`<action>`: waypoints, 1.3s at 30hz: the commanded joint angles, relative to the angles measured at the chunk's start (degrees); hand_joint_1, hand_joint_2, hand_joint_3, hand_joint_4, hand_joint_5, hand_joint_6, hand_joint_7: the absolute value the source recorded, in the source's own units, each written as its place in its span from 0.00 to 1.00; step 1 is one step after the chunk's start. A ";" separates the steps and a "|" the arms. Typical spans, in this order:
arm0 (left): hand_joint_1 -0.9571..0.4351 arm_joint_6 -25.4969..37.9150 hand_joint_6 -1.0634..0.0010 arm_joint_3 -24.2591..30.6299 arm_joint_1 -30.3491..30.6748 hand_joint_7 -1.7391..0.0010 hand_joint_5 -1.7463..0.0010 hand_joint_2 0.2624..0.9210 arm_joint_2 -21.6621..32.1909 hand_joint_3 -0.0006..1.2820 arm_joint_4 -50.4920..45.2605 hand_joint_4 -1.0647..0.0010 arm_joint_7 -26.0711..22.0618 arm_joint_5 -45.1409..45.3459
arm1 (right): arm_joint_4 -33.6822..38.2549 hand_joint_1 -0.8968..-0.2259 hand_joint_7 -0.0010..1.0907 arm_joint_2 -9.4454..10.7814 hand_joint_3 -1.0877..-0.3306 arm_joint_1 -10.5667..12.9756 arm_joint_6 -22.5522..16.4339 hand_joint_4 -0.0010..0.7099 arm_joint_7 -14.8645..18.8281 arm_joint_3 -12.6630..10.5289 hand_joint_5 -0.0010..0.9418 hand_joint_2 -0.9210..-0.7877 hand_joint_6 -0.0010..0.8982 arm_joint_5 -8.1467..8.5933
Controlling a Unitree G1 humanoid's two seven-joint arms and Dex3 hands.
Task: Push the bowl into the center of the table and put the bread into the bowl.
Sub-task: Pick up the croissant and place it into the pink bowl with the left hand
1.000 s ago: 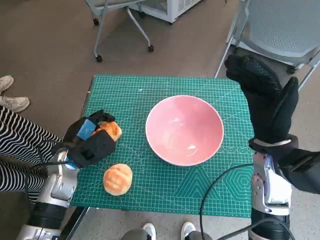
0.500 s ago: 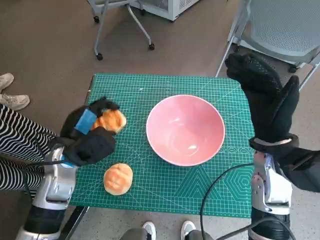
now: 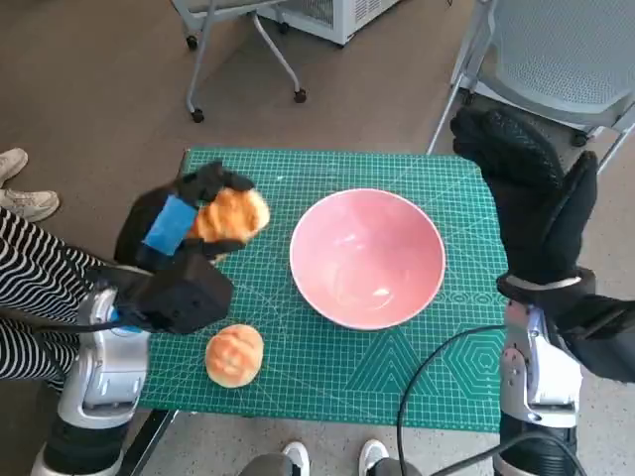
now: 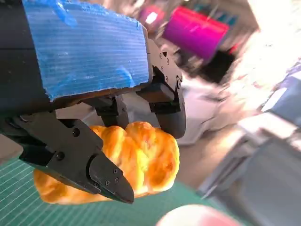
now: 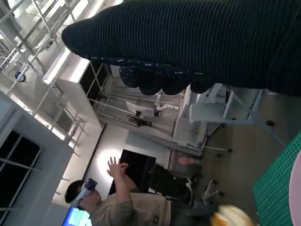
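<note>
My left hand [image 3: 179,248] holds a golden bread roll [image 3: 230,213] lifted above the left side of the green mat, just left of the pink bowl [image 3: 366,256]. The left wrist view shows the black fingers [image 4: 101,172] closed around that roll [image 4: 136,160], with a sliver of the bowl's rim [image 4: 197,220] below. The bowl stands empty near the middle of the mat. A second round bread [image 3: 234,354] lies on the mat near the front left. My right hand [image 3: 531,193] is raised at the table's right edge, fingers up, holding nothing; its glove [image 5: 197,42] covers the top of the right wrist view.
The green cutting mat [image 3: 298,178] covers the small table. A grey chair [image 3: 556,59] stands behind right, a wheeled chair base [image 3: 238,59] behind left. Striped legs [image 3: 35,288] and a shoe [image 3: 25,203] are at the left. A person [image 5: 108,202] with a raised hand shows in the right wrist view.
My left hand has lifted the bread roll off the mat and carried it up and to the right, toward the bowl. The right hand and the bowl stay in place.
</note>
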 commanded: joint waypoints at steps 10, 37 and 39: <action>0.69 -5.97 0.30 -4.32 -8.60 0.42 0.47 0.93 -2.83 0.00 -0.82 0.12 -0.63 1.01 | 0.93 0.32 0.49 -0.04 0.65 0.71 -0.24 0.29 -0.07 -0.23 0.00 0.00 0.11 -0.51; 0.69 -16.18 0.31 -17.20 -20.50 0.44 0.41 0.94 -11.47 0.01 20.07 0.16 -4.48 3.67 | -2.21 0.29 0.49 -0.64 0.65 2.76 0.47 0.29 -1.13 -0.86 0.00 0.00 0.12 -0.89; 0.69 -17.47 0.33 -17.57 -20.64 0.44 0.40 0.95 -11.85 0.01 21.73 0.18 -4.48 3.63 | -2.44 0.29 0.49 -0.69 0.65 2.93 0.54 0.29 -1.16 -0.94 0.00 0.00 0.12 -0.80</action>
